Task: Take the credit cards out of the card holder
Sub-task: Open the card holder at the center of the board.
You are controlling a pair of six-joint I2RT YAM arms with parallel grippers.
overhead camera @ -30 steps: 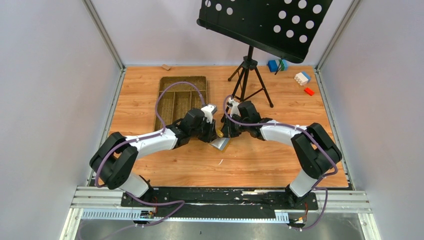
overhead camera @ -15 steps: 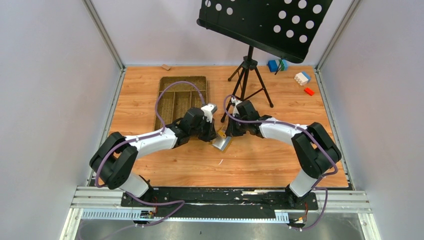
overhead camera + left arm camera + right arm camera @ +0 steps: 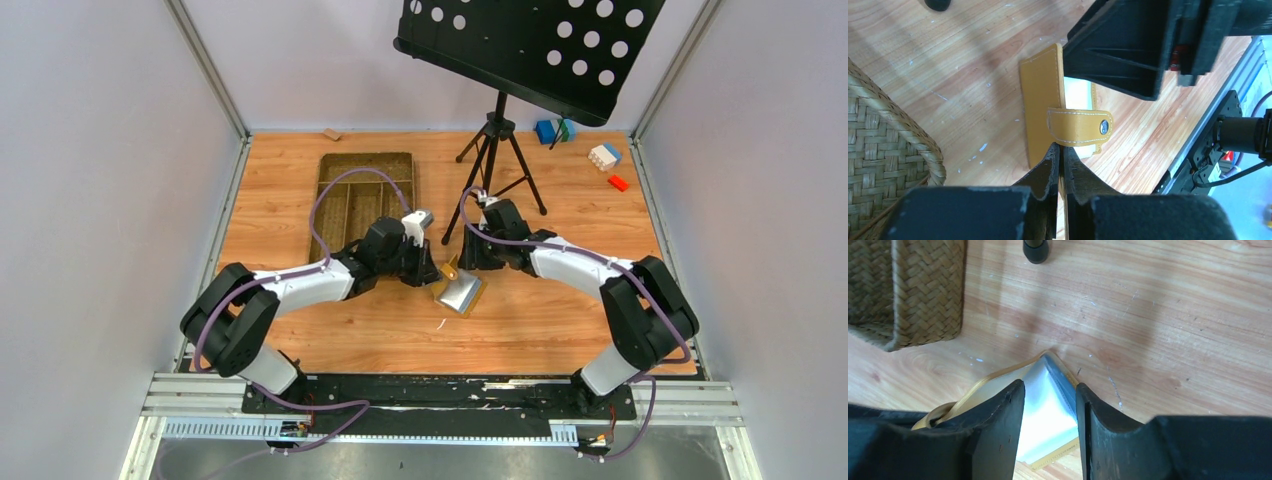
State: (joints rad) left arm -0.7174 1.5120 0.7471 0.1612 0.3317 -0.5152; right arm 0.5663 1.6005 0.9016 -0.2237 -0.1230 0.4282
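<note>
The mustard-yellow card holder is held folded open above the table between both arms, its glossy grey-blue inside facing up. My left gripper is shut on a thin yellow edge of the holder; in the left wrist view the gripper pinches just under the snap strap. The right gripper is open, hovering over the holder's inner fold with nothing between its fingers. I cannot make out the credit cards; glare covers the pockets.
A brown woven compartment tray sits just behind the left gripper. A music stand's tripod stands behind the right gripper, one foot close by. Toy blocks lie at the back right corner.
My right gripper has opened and drawn back a little. The card holder has spread wider and shifted slightly right. The left gripper closed on its edge.
</note>
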